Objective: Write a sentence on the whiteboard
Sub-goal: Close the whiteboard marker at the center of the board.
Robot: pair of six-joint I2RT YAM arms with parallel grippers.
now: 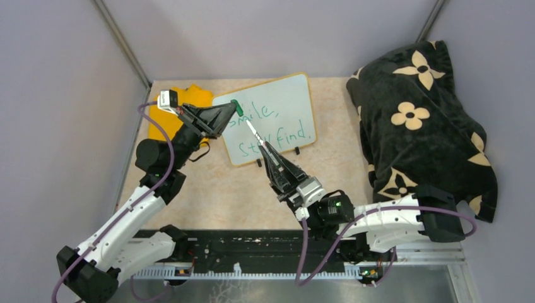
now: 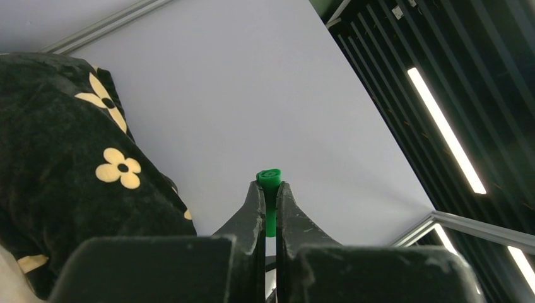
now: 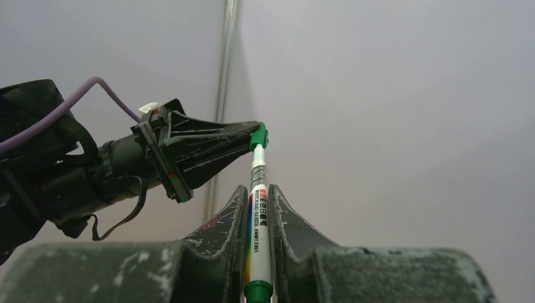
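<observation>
The whiteboard (image 1: pixel 287 101) lies on the table at centre back, its two black clip feet at its near edge. The sentence (image 1: pixel 277 123) is in green marker in two lines, "Smile, Stay find.", partly covered by the arms. My right gripper (image 1: pixel 268 151) (image 3: pixel 259 192) is shut on the white marker (image 3: pixel 259 221) and holds it raised over the board. My left gripper (image 1: pixel 235 107) (image 2: pixel 270 189) is shut on the green cap (image 2: pixel 269 183), which is just off the marker's tip end (image 3: pixel 258 137).
A folded yellow cloth (image 1: pixel 189 101) lies left of the board under my left arm. A black blanket with cream flowers (image 1: pixel 419 120) fills the right side. Grey walls close in the table at the back and sides.
</observation>
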